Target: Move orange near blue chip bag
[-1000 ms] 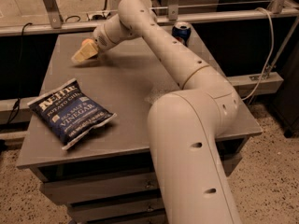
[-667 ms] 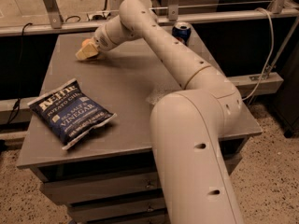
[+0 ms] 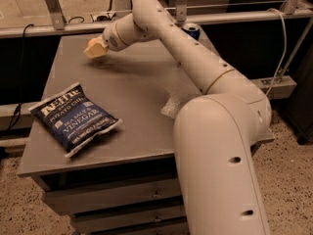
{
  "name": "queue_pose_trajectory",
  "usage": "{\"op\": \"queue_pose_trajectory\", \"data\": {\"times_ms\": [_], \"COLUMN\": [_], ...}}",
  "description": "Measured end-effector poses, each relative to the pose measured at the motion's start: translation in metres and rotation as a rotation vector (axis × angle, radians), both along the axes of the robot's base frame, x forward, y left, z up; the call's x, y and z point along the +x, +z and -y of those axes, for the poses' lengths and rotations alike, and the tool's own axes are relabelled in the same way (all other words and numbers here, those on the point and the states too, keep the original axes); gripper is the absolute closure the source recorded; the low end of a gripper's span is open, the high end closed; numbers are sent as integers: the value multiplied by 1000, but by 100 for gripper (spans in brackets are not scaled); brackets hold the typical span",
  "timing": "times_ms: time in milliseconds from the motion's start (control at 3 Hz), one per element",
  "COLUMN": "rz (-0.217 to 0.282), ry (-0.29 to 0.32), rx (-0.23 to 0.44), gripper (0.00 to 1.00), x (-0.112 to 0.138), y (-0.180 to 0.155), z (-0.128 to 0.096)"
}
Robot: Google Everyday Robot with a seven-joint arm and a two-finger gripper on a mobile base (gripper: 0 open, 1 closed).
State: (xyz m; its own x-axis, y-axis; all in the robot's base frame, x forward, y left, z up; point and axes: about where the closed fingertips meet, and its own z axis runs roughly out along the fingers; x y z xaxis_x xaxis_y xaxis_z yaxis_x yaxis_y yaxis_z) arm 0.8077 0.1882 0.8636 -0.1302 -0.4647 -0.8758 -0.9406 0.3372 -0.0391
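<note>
Orange [image 3: 91,42] apparently clasped in the claw [image 3: 96,49], held over the bench's [image 3: 146,82] far left, blue chip bag [image 3: 74,119] laid flat well apart at the front.

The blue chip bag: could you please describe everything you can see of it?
The blue chip bag is dark blue and crinkly, with white crimped ends and white lettering that includes "sea salt" and "vinegar". It looks sealed. It lies flat, face up and turned diagonally, on the near part of the grey table, at the left of the view. Only the table touches it. The gripper is well apart from it, over the table's far left area.
</note>
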Motion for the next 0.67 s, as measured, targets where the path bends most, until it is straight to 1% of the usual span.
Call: {"op": "queue_pose_trajectory", "data": {"times_ms": [333,667], "rz": [-7,-13], "ry": [16,56], "rx": [19,33], "gripper": [100,100], "x": [-21,-53], "y": [3,7], "z": [17,37]}}
